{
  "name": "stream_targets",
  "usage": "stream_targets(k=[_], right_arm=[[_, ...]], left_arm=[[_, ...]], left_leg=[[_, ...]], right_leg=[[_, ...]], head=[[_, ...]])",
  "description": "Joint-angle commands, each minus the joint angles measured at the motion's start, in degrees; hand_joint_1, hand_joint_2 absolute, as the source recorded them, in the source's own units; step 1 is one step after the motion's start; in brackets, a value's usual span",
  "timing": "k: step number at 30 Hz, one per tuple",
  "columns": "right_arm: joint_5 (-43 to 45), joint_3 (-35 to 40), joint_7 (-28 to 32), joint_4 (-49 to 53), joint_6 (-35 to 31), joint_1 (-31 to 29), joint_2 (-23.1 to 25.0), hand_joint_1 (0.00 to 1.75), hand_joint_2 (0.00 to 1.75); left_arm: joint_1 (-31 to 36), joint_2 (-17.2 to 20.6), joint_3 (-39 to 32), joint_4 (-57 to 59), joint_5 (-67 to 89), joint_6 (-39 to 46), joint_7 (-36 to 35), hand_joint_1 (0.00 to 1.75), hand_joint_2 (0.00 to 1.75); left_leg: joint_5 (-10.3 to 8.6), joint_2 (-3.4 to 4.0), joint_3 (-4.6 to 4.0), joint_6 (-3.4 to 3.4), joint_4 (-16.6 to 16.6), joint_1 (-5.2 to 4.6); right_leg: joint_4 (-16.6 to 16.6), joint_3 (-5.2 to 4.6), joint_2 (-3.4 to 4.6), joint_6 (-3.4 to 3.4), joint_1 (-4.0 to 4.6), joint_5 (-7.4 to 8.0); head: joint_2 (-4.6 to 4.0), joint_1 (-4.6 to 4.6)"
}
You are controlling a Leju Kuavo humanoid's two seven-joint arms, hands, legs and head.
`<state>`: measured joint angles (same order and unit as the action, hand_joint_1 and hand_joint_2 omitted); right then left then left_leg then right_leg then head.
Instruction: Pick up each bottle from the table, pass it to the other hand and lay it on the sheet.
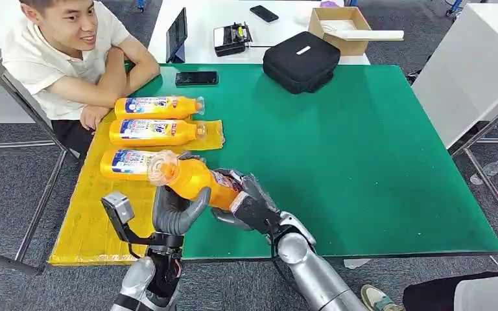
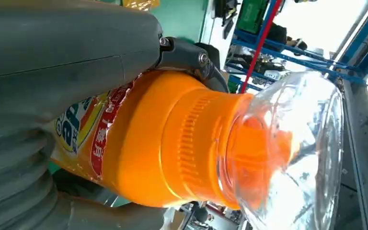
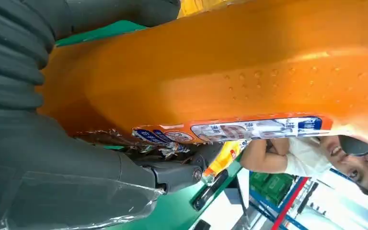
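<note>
You're mid-handover: bottle (image 1: 191,178) in air over table's (image 1: 363,162) near edge, cap end toward 10 o'clock. Right hand (image 1: 249,201) wraps base end; left hand (image 1: 175,210) closes round neck end. Next, by my read: right lets go, left carries to sheet (image 1: 87,227), free strip nearer than three laid bottles (image 1: 152,133). Fingers behind bottle hidden; can't tell whose grip bears load. Person (image 1: 71,52) at 11 o'clock.

Green table (image 1: 363,162), white desk (image 1: 220,13), grey floor (image 1: 13,188).
</note>
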<state>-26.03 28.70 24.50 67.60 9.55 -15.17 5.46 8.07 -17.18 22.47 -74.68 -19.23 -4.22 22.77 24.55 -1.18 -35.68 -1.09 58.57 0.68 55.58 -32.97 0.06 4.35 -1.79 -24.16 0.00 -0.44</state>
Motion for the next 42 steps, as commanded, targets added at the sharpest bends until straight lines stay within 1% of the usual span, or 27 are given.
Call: stream_targets(k=[1, 3, 5, 6, 7, 9, 10, 11, 12, 18, 19, 20, 24, 25, 26, 27, 28, 29, 30, 31, 32, 33, 34, 36, 39, 40, 42], right_arm=[[0.58, 0.88, 0.33, -2.36, 0.14, -3.53, -1.61, 1.75, 1.75], [0.58, 0.88, 0.33, -2.36, 0.14, -3.53, -1.61, 1.75, 1.75], [0.58, 0.88, 0.33, -2.36, 0.14, -3.53, -1.61, 1.75, 1.75], [0.88, 0.55, 0.17, -2.0, 0.21, -3.34, -1.66, 1.75, 1.75], [1.17, 0.28, 0.03, -1.75, 0.39, -3.19, -1.66, 1.75, 1.75], [1.32, -0.12, -0.2, -1.1, 0.43, -3.09, -1.62, 1.75, 1.75], [1.24, -0.22, -0.43, -0.96, 0.47, -3.17, -1.51, 1.48, 1.75], [1.24, -0.22, -0.43, -0.96, 0.47, -3.17, -1.51, 0.58, 1.75], [1.18, -0.84, -0.92, -0.67, 0.11, -3.06, -0.83, 0.0, 1.75], [-0.78, -2.77, -2.56, 0.38, -1.93, -2.22, 0.96, 0.0, 1.75], [-0.78, -2.77, -2.56, 0.38, -1.93, -2.22, 0.96, 0.0, 1.75], [-0.81, -2.72, -2.41, 0.35, -1.93, -2.02, 0.89, 0.0, 1.75], [-1.29, -4.47, -2.18, 0.36, -2.37, -2.25, 1.44, 0.0, 1.75], [-1.83, -4.94, -1.98, 0.81, -3.1, -2.02, 1.56, 0.0, 1.75], [-1.83, -4.94, -1.98, 0.81, -3.1, -2.02, 1.56, 0.0, 1.75], [-2.77, -5.58, -2.22, 2.13, -3.87, -1.31, 1.49, 0.0, 1.75], [-4.35, -6.65, -2.39, 4.08, -5.31, 0.14, 1.42, 0.0, 1.75], [-4.96, -7.32, -2.37, 5.42, -5.66, 1.02, 1.41, 0.0, 1.75], [-7.15, -8.78, -2.39, 8.29, -7.24, 2.83, 1.49, 0.0, 1.75], [-8.73, -10.25, -2.47, 10.76, -8.46, 4.25, 1.75, 0.0, 1.75], [-9.05, -10.69, -2.7, 12.44, -8.23, 4.99, 1.49, 0.0, 1.75], [-9.73, -11.37, -2.76, 13.48, -8.75, 5.49, 1.61, 0.0, 1.75], [-12.6, -12.74, -2.47, 16.2, -11.09, 6.57, 2.02, 0.0, 1.75], [-15.93, -14.68, -2.41, 21.17, -12.37, 7.95, 2.41, 0.0, 1.75], [-18.52, -17.18, -2.26, 26.91, -13.63, 9.8, 2.46, 0.0, 1.75], [-19.73, -18.37, -1.6, 28.93, -15.28, 10.98, 2.59, 0.0, 1.75], [-20.2, -20.37, -0.98, 32.91, -16.08, 13.22, 2.51, 0.0, 1.75]], left_arm=[[2.84, -2.82, -0.13, 5.89, 0.77, -0.28, -0.26, 1.75, 1.75], [2.84, -2.82, -0.13, 5.89, 0.77, -0.28, -0.26, 1.75, 1.75], [2.84, -2.82, -0.13, 5.89, 0.77, -0.28, -0.26, 1.75, 1.75], [2.63, -2.82, -0.16, 5.42, 1.12, -0.33, -0.25, 1.75, 1.75], [2.55, -2.82, -0.15, 5.18, 1.29, -0.34, -0.23, 1.75, 1.75], [2.51, -2.82, -0.05, 4.55, 1.5, -0.14, 0.06, 1.75, 1.75], [2.6, -2.82, 0.0, 4.34, 1.72, 0.18, 0.21, 1.75, 1.75], [2.6, -2.82, 0.0, 4.34, 1.72, 0.18, 0.21, 1.75, 1.75], [2.67, -2.82, 0.25, 3.66, 2.85, 1.24, 0.92, 1.75, 1.75], [1.66, -2.82, 0.86, 0.15, 3.59, 1.03, 0.69, 1.75, 1.75], [1.66, -2.82, 0.86, 0.15, 3.59, 1.03, 0.69, 1.75, 1.75], [1.67, -2.82, 0.88, 0.06, 3.59, 1.03, 0.68, 1.75, 1.75], [1.71, -2.82, 0.78, -0.04, 3.71, 0.9, 0.02, 1.75, 1.75], [1.74, -2.82, 0.74, -0.19, 6.34, 1.98, 0.65, 1.75, 1.75], [1.74, -2.82, 0.74, -0.19, 6.34, 1.98, 0.65, 1.75, 1.75], [1.58, -2.81, 0.48, -1.2, 11.47, 4.07, 1.76, 1.75, 1.75], [1.26, -2.6, 0.39, -3.11, 20.07, 7.7, 3.53, 1.75, 1.75], [0.83, -2.75, -0.21, -4.47, 23.33, 8.52, 3.25, 1.75, 1.75], [0.17, -2.37, -0.9, -7.39, 32.34, 11.56, 3.07, 1.75, 1.75], [-0.48, -2.33, -1.77, -9.49, 37.99, 13.47, 2.92, 1.75, 1.75], [-0.88, -2.28, -2.37, -10.86, 38.54, 12.94, 2.39, 1.75, 1.75], [-1.07, -2.0, -2.77, -11.54, 41.62, 14.24, 2.21, 1.75, 1.75], [-1.61, -1.68, -3.74, -13.13, 48.57, 17.74, 2.08, 1.75, 1.75], [-2.47, -1.25, -6.0, -16.09, 55.8, 20.57, 1.66, 1.75, 1.75], [-3.65, -0.66, -8.51, -18.83, 59.96, 20.07, 0.35, 1.75, 1.75], [-4.34, -0.67, -9.32, -19.55, 62.9, 20.88, 0.04, 1.75, 1.75], [-5.66, -0.25, -10.65, -21.07, 65.49, 21.77, 0.06, 1.75, 1.75]], left_leg=[[0.07, 0.06, 0.15, 0.0, 0.05, 0.03], [0.02, 0.02, 0.06, -0.01, 0.02, 0.01], [0.1, 0.11, 0.22, -0.01, 0.06, 0.02], [0.03, 0.04, 0.06, 0.0, 0.03, 0.01], [0.07, 0.09, 0.14, 0.0, 0.05, 0.02], [0.04, 0.05, 0.07, 0.0, 0.03, 0.02], [0.0, 0.01, 0.01, 0.0, 0.02, 0.01], [0.05, 0.04, 0.09, 0.0, 0.05, 0.01], [0.08, 0.07, 0.14, 0.0, 0.08, 0.02], [0.02, 0.05, -0.01, 0.0, 0.04, -0.01], [0.1, 0.12, 0.09, 0.01, 0.11, 0.03], [0.01, 0.02, -0.03, 0.0, 0.04, 0.03], [0.03, 0.03, 0.03, 0.0, 0.04, 0.01], [0.09, 0.08, 0.12, 0.0, 0.09, 0.03], [0.02, 0.03, 0.01, 0.0, 0.04, 0.03], [0.01, 0.01, -0.01, 0.0, 0.04, 0.02], [0.06, 0.03, 0.09, 0.0, 0.07, 0.03], [0.06, 0.0, 0.05, 0.0, 0.09, 0.04], [0.08, 0.04, 0.11, 0.0, 0.09, 0.02], [0.08, -0.02, 0.06, 0.0, 0.09, 0.03], [0.08, -0.06, 0.03, 0.01, 0.1, 0.04], [0.04, -0.08, -0.06, 0.01, 0.09, 0.04], [0.07, -0.07, -0.03, 0.01, 0.1, 0.04], [0.03, 0.02, -0.02, 0.0, 0.03, 0.0], [0.05, 0.04, -0.05, 0.02, 0.05, -0.01], [0.11, 0.05, 0.03, 0.03, 0.09, 0.01], [0.03, 0.02, -0.02, 0.02, 0.02, 0.01]], right_leg=[[0.02, 0.18, -0.04, -0.23, 0.07, -0.06], [0.0, 0.09, -0.05, -0.14, 0.04, -0.02], [0.02, 0.24, -0.02, -0.28, 0.08, -0.08], [0.01, 0.08, -0.03, -0.14, 0.04, -0.02], [0.02, 0.17, -0.02, -0.22, 0.06, -0.06], [0.01, 0.09, -0.03, -0.16, 0.05, -0.03], [0.01, 0.03, -0.05, -0.11, 0.03, -0.01], [0.04, 0.11, -0.05, -0.19, 0.04, -0.06], [0.06, 0.16, -0.04, -0.24, 0.07, -0.08], [0.05, 0.0, -0.01, -0.12, 0.02, -0.03], [0.09, 0.1, 0.01, -0.23, 0.07, -0.09], [0.03, -0.01, -0.04, -0.12, 0.05, -0.02], [0.03, 0.04, -0.04, -0.13, 0.04, -0.03], [0.06, 0.14, -0.03, -0.24, 0.08, -0.08], [0.02, 0.03, -0.04, -0.14, 0.05, -0.03], [0.02, 0.01, -0.06, -0.13, 0.05, -0.02], [0.05, 0.13, -0.08, -0.22, 0.07, -0.08], [0.05, 0.09, -0.09, -0.19, 0.08, -0.07], [0.07, 0.14, -0.08, -0.25, 0.07, -0.1], [0.07, 0.12, -0.12, -0.22, 0.07, -0.11], [0.08, 0.09, -0.16, -0.21, 0.07, -0.12], [0.07, -0.01, -0.15, -0.15, 0.07, -0.08], [0.08, 0.03, -0.15, -0.19, 0.07, -0.11], [0.03, 0.01, -0.03, -0.13, 0.02, -0.04], [0.08, -0.05, -0.03, -0.15, 0.02, -0.06], [0.12, 0.05, -0.04, -0.23, 0.05, -0.13], [0.03, 0.0, -0.03, -0.14, 0.03, -0.04]], head=[[0.0, 0.02], [0.0, 0.02], [0.0, 0.0], [0.0, 0.0], [0.0, 0.02], [0.0, 0.02], [0.0, 0.0], [0.0, 0.0], [0.0, 0.02], [0.0, -0.02], [0.0, 0.02], [0.0, 0.0], [0.0, 0.0], [0.0, 0.02], [0.0, 0.0], [0.0, 0.0], [0.0, 0.02], [0.0, 0.02], [0.0, 0.0], [0.0, 0.0], [0.0, 0.0], [0.0, 0.0], [0.0, 0.02], [0.0, 0.0], [0.0, 0.0], [0.0, 0.02], [0.0, 0.0]])
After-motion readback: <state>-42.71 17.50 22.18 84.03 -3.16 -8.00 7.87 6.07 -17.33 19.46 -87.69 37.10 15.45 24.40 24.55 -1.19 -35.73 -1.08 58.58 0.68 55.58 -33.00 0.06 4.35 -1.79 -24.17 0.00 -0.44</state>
